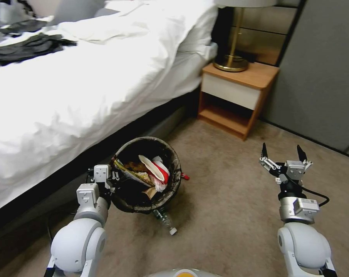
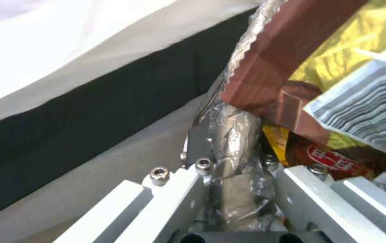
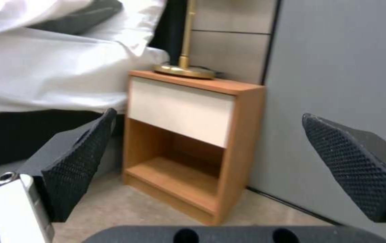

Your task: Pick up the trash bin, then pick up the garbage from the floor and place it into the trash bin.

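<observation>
Left gripper [image 1: 112, 177]: clamped on the near-left rim of the trash bin [image 1: 170, 184], the bag-wrapped lip pinched between its jaws, as the left wrist view shows close up.
Trash bin: beside the bed [image 1: 66, 96]; whether it rests on the floor [image 1: 228, 184] or hangs just above it I cannot tell. Round, lined with a dark bag folded over the rim.
Garbage in bin: a red-and-white carton [image 1: 157, 168], yellow and brown snack wrappers [image 1: 134, 171] and crumpled paper fill the opening.
Clear bottle [image 1: 165, 221]: on the carpet at the bin's near side, white cap pointing toward the robot.
Red scrap [image 1: 185, 177]: on the carpet, just beside the bin's far-right edge.
Right gripper [image 1: 283, 153]: spread wide, holding nothing, raised over bare carpet well apart from the bin, facing the nightstand [image 1: 236, 96].
Step in hand: bin secured, most litter apparently in.
Next move: likely the free arm must reach low under the bin's edge for the bottle.
</observation>
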